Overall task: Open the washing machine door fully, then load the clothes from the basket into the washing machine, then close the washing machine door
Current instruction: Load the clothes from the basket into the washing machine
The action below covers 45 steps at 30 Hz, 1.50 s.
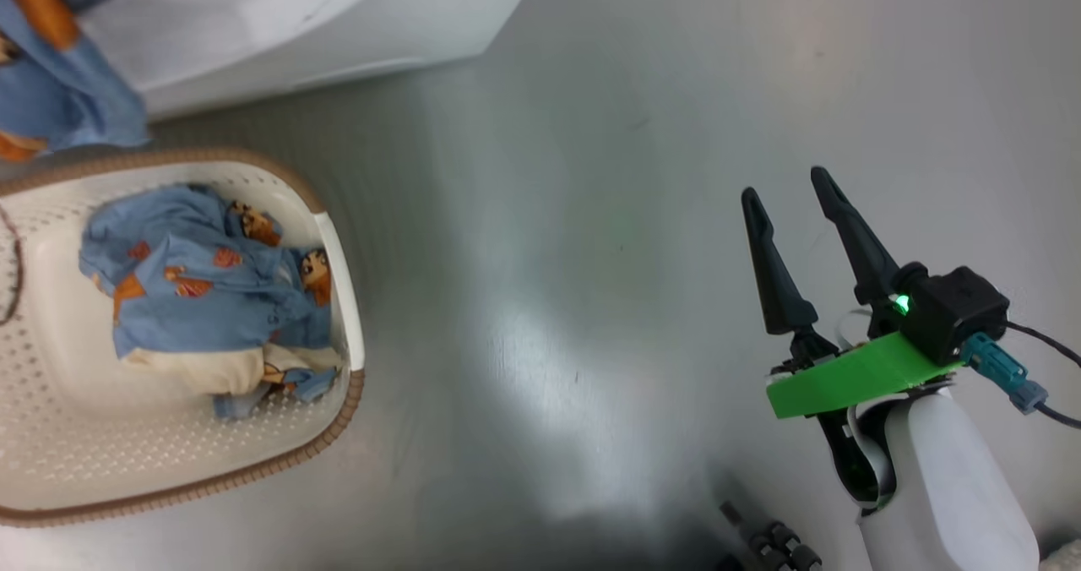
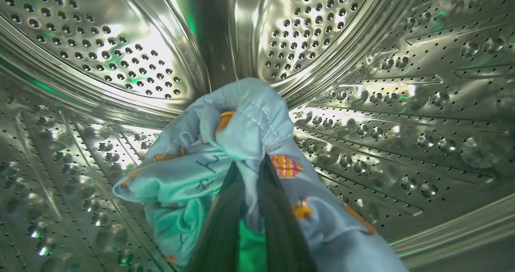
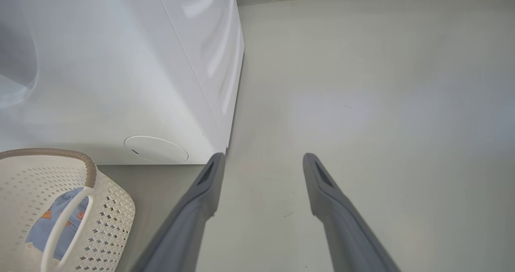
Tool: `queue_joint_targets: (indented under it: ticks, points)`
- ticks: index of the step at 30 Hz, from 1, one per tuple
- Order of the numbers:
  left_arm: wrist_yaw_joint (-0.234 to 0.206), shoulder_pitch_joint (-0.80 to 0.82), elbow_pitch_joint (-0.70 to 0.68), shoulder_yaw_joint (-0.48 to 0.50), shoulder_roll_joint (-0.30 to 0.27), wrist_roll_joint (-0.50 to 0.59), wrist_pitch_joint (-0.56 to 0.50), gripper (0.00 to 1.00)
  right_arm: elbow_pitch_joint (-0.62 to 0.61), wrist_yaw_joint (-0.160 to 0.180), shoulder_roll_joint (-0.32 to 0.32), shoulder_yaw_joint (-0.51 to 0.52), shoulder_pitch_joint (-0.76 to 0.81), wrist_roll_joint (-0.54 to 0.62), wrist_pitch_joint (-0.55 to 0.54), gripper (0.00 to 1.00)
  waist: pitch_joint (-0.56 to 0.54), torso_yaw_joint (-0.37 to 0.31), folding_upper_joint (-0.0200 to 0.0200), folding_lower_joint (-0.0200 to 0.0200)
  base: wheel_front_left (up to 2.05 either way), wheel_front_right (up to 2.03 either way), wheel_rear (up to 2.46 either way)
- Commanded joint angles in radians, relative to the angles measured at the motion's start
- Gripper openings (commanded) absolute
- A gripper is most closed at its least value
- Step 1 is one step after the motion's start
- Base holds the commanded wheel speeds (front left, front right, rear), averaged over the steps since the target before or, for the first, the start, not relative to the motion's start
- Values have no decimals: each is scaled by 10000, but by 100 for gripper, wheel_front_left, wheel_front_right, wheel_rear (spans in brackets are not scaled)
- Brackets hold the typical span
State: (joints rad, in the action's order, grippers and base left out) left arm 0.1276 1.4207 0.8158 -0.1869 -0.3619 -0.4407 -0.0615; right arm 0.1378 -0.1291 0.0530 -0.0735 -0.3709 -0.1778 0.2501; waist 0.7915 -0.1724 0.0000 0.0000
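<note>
Grey floor [image 1: 608, 216] before washing machine [image 3: 120, 75]: loading under way.
Left gripper [image 2: 251, 163] fingers clamp 1 garment [image 2: 245, 111] inside the drum [image 2: 402, 123], not yet released. More clothes [image 1: 203, 292] lie in the basket [image 1: 336, 241] beside the machine. Right gripper [image 1: 784, 181] fingers spread, empty. Closing up remains outstanding.

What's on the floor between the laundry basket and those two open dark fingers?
Nothing: in the head view, bare grey floor stretches between the basket and the open right gripper.
</note>
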Motion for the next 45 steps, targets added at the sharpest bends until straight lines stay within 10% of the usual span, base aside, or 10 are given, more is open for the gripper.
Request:
queue_joint_targets:
  ticks: [1,12,17,29,30,32,45]
  points:
    - [29,198,-329,36,-596,-100,-26,0,-224,-16,-28,-242,183,-49,117,100,328,57,0,0,0,0,0]
    - [30,605,-832,-770,-1424,-1588,465,0,-275,-16,-28,-297,-180,-239,117,100,885,77,0,0,0,0,0]
    - [-108,1277,-1106,-846,-2023,-657,2826,0,-260,-16,-28,-415,-322,-433,117,100,1066,8,0,0,0,0,0]
    - [-112,1435,-275,-971,-1883,-291,3203,0,-122,-16,-28,-398,-366,-524,117,100,971,4,0,0,0,0,0]
    - [-98,1430,-182,-988,-1833,-343,3204,4,-107,-16,-28,-379,-370,-520,117,100,957,24,0,0,0,0,0]
    - [-71,1382,54,-1016,-1731,-499,3125,100,-91,-16,-28,-360,-380,-510,117,100,912,67,0,0,0,0,0]
    - [-56,529,274,-1219,-1182,-925,3196,100,-31,-16,-28,-115,-313,-335,117,100,268,539,0,0,0,0,0]
